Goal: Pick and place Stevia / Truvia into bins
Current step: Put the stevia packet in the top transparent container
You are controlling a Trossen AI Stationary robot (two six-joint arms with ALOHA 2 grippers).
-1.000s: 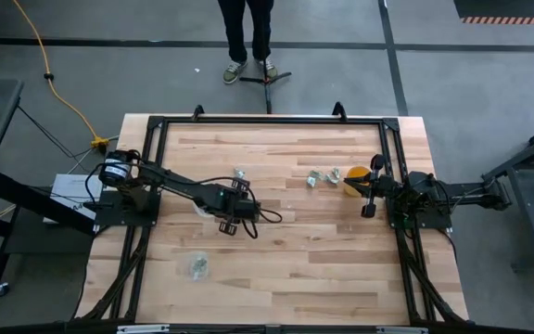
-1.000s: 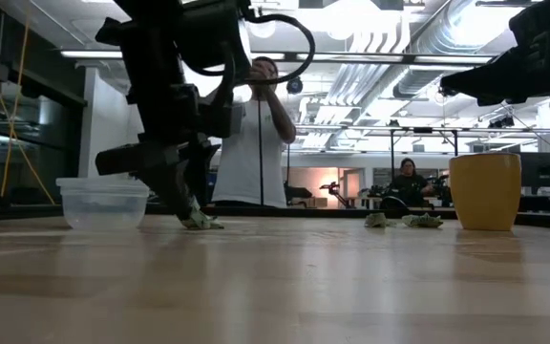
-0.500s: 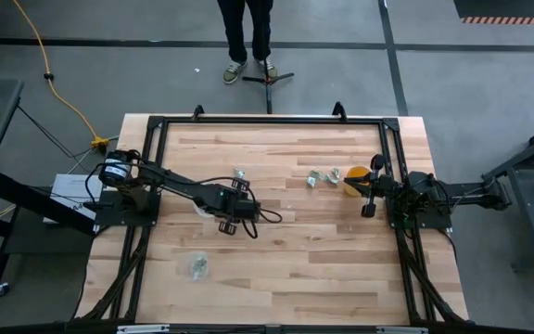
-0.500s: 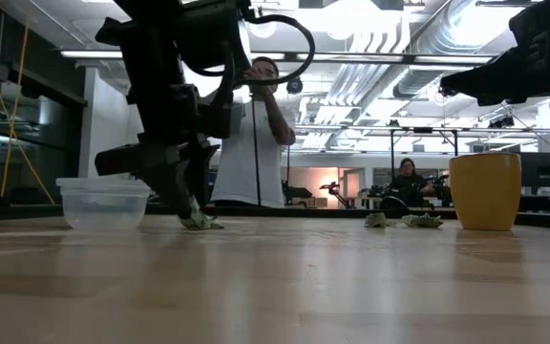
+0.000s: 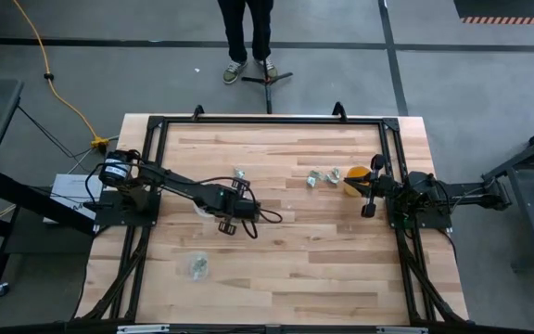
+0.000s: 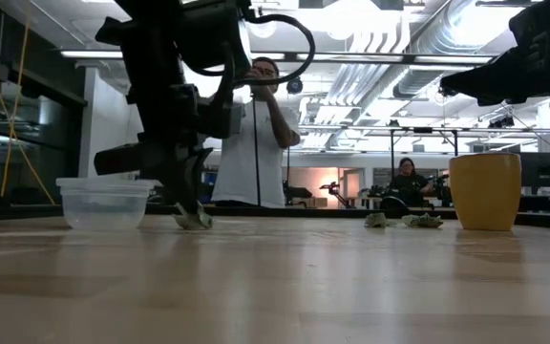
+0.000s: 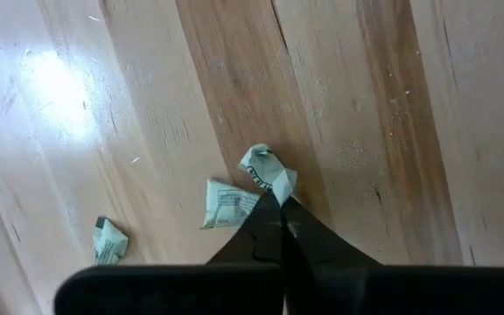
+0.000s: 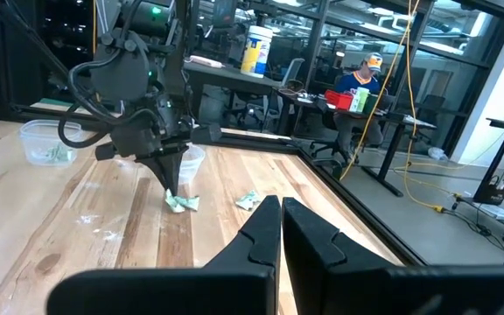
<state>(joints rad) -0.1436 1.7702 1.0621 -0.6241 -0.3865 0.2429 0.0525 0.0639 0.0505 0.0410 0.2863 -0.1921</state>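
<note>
Packet pinched on the tabletop: the left gripper has its fingertips closed on the crumpled edge, tips down for a clean lift. One more packet lies near it. A clear tub waits near, ready to receive. The right gripper hangs closed and empty beside the yellow cup.

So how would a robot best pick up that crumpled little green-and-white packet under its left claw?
From straight above, pinching the raised crumpled fold. The sweetener packet lies on the bare wooden table, too thin to grab by its sides, but its creased paper stands up a little. The left gripper appears to do just that: fingers closed together, pointing down on the packet's top edge.
</note>
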